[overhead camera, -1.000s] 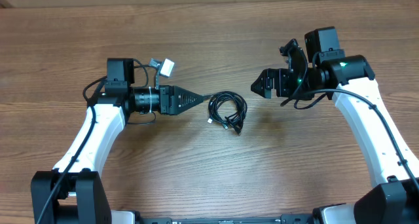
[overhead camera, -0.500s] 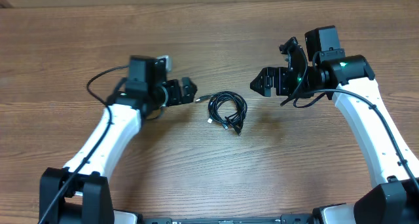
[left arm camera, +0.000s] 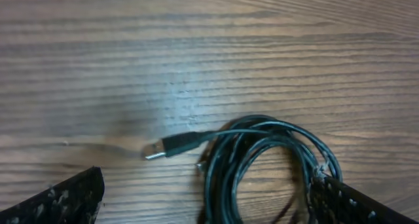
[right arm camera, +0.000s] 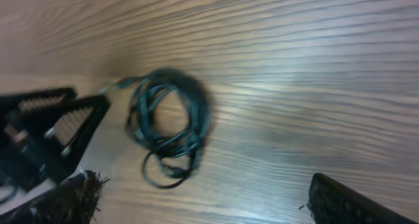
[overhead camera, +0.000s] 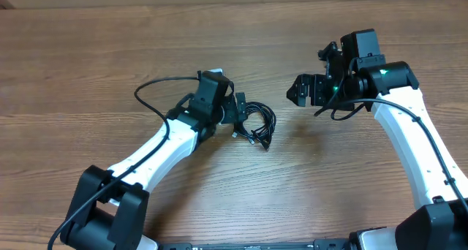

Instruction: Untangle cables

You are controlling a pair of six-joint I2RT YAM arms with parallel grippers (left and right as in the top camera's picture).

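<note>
Cables (overhead camera: 254, 124) lie as one small coiled bundle on the wooden table (overhead camera: 88, 52), near its middle, between the two arms. We judge them light, thin and limp: the loops will sag and slide over one another, and a pull on the wrong strand may tighten the tangle. The best hold, in our judgement, is the stiff USB plug (left arm camera: 171, 146), which sticks out free at the left of the coil, or the strand just behind it.

The left gripper (overhead camera: 239, 111) hangs low at the bundle's left edge, fingers spread wide and clamped on nothing. It does not touch the coil. Its arm reaches in diagonally from the near left. The right gripper (overhead camera: 301, 91) stands apart to the right of the bundle, jaws likewise wide and empty, its arm bent in from the near right.
</note>
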